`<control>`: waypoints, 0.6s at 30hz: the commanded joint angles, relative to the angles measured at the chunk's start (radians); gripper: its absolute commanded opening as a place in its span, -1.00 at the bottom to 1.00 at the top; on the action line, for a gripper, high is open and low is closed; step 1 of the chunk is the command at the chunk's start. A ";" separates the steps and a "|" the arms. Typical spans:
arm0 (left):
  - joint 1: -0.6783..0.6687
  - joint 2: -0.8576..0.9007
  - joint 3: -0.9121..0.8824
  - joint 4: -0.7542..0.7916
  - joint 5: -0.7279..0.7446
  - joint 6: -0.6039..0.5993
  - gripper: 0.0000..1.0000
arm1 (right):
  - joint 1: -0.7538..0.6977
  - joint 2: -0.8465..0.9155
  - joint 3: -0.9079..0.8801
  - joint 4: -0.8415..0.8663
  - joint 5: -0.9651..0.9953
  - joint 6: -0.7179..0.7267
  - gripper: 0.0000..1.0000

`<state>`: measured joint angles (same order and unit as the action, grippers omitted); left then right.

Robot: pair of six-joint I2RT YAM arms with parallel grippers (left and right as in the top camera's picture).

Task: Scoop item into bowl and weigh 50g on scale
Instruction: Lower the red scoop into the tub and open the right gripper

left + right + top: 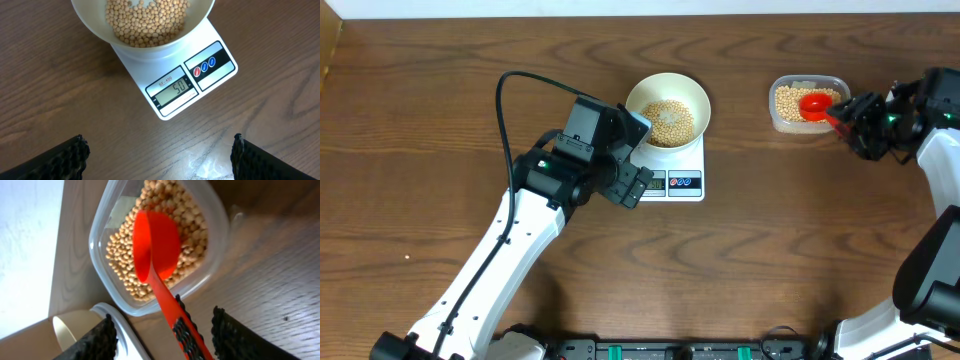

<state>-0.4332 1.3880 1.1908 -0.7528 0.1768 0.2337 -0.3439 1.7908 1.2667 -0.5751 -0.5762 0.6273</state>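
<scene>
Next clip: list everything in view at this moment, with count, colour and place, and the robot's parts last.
table: one, dark brown wood, under everything
scale: one, white, middle of the table, display reads 50
bowl: one, cream-white, standing on the scale
beans: many, tan-yellow, a heap in the bowl and more in the tub
tub: one, clear plastic, right of the scale and apart from it
scoop: one, red, head lying on the tub's beans, handle between the right gripper's fingers
left gripper: one, black, open, at the left side of the scale, holding nothing
right gripper: one, black, open, a finger on either side of the scoop handle
</scene>
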 commanded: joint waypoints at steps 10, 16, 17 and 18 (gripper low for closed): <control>0.001 0.006 0.002 -0.002 -0.010 0.002 0.86 | -0.013 -0.022 -0.005 -0.095 0.054 -0.095 0.69; 0.001 0.006 0.002 -0.002 -0.010 0.002 0.86 | -0.050 -0.052 0.009 -0.125 0.046 -0.180 0.99; 0.001 0.006 0.002 -0.002 -0.010 0.002 0.86 | -0.057 -0.068 0.013 -0.127 0.046 -0.198 0.98; 0.001 0.006 0.002 -0.002 -0.010 0.002 0.86 | -0.064 -0.085 0.017 -0.128 0.048 -0.212 0.99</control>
<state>-0.4332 1.3880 1.1908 -0.7528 0.1768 0.2337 -0.3840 1.7798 1.2667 -0.6979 -0.5270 0.4950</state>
